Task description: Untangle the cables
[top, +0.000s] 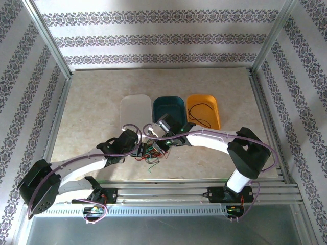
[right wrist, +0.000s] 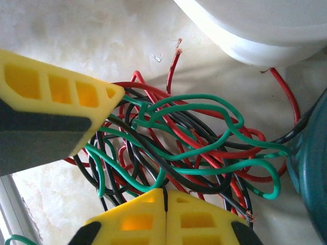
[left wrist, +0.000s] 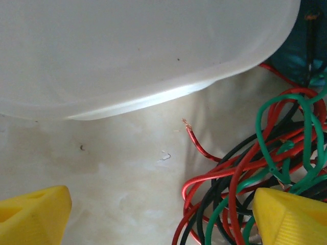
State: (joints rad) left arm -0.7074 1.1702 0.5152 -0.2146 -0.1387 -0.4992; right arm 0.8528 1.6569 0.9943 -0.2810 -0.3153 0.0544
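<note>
Both arms reach forward and inward, forearms low, and meet at the centre of the table [top: 92, 102]. The left gripper [left wrist: 161, 219] points down at the table with its jaws spread wide. Its right fingertip [left wrist: 291, 214] touches the edge of the cables [left wrist: 255, 173].

The right gripper [right wrist: 166, 204] has its fingers pressed together, holding nothing, just above the bundle.

The cables form a tangled heap with no single long axis. They lie on the table just before the near rims of the white tray [left wrist: 127, 51] and teal tray [right wrist: 311, 168]. One red end with a bare tip points toward the white tray.
</note>
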